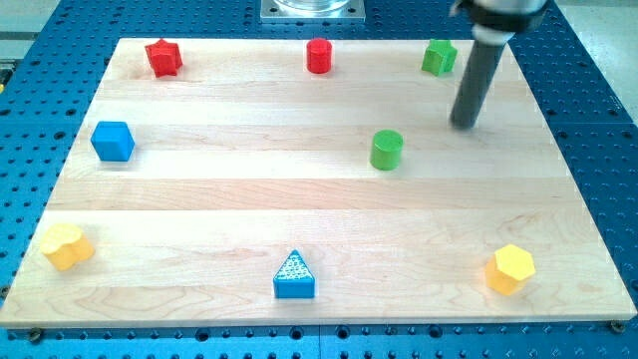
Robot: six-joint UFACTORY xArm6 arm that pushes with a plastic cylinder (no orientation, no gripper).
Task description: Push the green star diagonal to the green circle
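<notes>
The green star sits near the board's top right corner. The green circle, a short cylinder, stands right of the board's middle, below and left of the star. My tip rests on the board right of the green circle and below the green star, touching neither. The rod rises from it to the view's top edge.
A red star at top left, a red cylinder at top centre, a blue cube at left, a yellow block at bottom left, a blue triangle at bottom centre, a yellow hexagon at bottom right. The wooden board lies on a blue perforated table.
</notes>
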